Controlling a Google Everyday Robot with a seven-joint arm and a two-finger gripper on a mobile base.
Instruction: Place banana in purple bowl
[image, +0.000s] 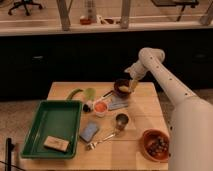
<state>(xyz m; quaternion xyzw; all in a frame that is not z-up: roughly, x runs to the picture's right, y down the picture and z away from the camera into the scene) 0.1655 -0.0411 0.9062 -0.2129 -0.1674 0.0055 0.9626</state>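
Observation:
The purple bowl (120, 86), dark and almost black, stands at the far edge of the wooden table (140, 117), right of centre. A pale-yellow piece, the banana (126, 90), shows at the bowl's right side, inside it or just over its rim; I cannot tell which. My gripper (133, 82) hangs from the white arm directly over the bowl's right rim, right at the banana. It is open and does not hold the banana.
A green tray (37, 132) with a tan block (56, 144) fills the left front. A long green vegetable (75, 93), an orange-filled white cup (101, 107), a blue sponge (90, 131), a metal cup (121, 120), a fork (100, 142) and an orange-brown bowl (156, 144) lie around.

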